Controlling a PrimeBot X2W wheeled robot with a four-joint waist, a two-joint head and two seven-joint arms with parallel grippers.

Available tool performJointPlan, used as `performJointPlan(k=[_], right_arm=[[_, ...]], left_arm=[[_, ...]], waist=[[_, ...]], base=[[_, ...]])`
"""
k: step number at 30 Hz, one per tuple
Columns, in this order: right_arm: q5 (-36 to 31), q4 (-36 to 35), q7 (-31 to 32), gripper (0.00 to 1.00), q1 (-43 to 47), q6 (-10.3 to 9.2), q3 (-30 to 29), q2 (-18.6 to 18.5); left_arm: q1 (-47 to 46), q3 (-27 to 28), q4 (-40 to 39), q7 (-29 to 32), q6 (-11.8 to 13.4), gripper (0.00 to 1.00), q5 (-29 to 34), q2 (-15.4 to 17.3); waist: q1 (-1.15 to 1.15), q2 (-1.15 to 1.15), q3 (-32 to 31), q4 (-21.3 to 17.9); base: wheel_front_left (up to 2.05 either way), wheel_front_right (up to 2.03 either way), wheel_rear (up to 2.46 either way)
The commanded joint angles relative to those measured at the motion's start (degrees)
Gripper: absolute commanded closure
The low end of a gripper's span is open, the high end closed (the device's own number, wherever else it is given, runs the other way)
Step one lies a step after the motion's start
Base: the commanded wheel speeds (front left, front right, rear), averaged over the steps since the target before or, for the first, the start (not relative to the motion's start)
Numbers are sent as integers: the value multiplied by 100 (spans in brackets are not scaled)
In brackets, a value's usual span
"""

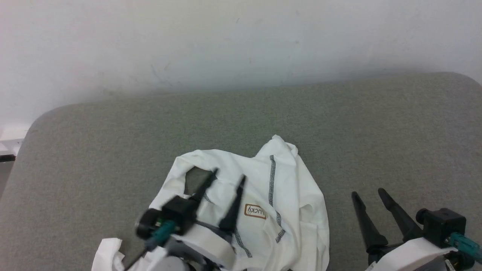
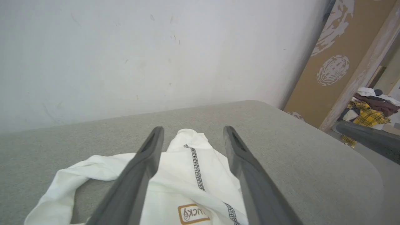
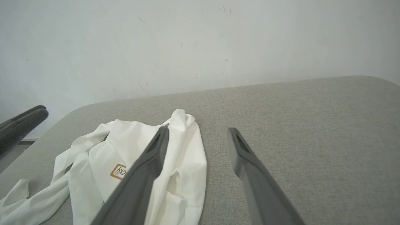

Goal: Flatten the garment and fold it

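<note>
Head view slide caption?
Crumpled white long-sleeved shirt on grey padded surface; left gripper open over it, right gripper open alongside.

Thin cloth garment (image 1: 297,188) (matt, soft)

Illumination is bright, even and diffuse in all 3 views, with no hard shadows and no glare. In the head view, a soft shadow band runs along the foot of the wall (image 1: 241,45), above the grey surface (image 1: 357,124). At lower left, the left gripper (image 1: 229,174) is smeared by blur; the right gripper (image 1: 367,192) is sharp. The garment (image 1: 293,195) is near clipping, its folds faint. Both wrist views bow the surface's far edge, and the fingers (image 2: 137,175) soften toward the bottom edge.
</note>
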Motion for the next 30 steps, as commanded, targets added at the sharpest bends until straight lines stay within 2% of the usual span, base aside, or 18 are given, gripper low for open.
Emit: performJointPlan(k=[1,3,4,5,7,15,20,25,30], right_arm=[[-50,8,7,0,10,-4,25,16],[-78,23,22,0,-10,-4,53,16],[-78,23,22,0,-10,-4,53,16],[-102,46,48,0,-41,-4,88,16],[-113,95,96,0,-82,-4,136,16],[-94,636,638,0,-303,-4,378,14],[173,1264,1186,0,-925,-4,942,-45],[415,2086,1620,0,-1791,-4,1537,-191],[620,3028,1802,0,-2585,-4,1913,-254]], left_arm=[[109,225,-43,-148,136,0,20,85],[194,566,-58,-269,304,0,14,165],[194,566,-58,-269,304,0,14,165],[325,917,-40,-326,451,0,-10,226],[470,1252,-6,-349,552,0,-6,292],[1129,2302,-9,-358,643,0,140,318],[1511,2600,-10,-359,605,0,273,281],[1594,2604,-8,-359,493,0,376,156],[1487,2597,44,-359,361,0,445,15]], waist=[[0,0,-16,49],[0,0,-15,76],[0,0,-15,76],[0,0,-7,106],[0,0,-2,143],[0,0,-29,372],[0,0,-40,516],[0,0,11,668],[0,0,82,780]], base=[[0,0,0],[0,0,0],[0,0,0],[0,0,0],[0,0,0],[0,0,0],[0,0,0],[0,0,0],[0,0,0]])
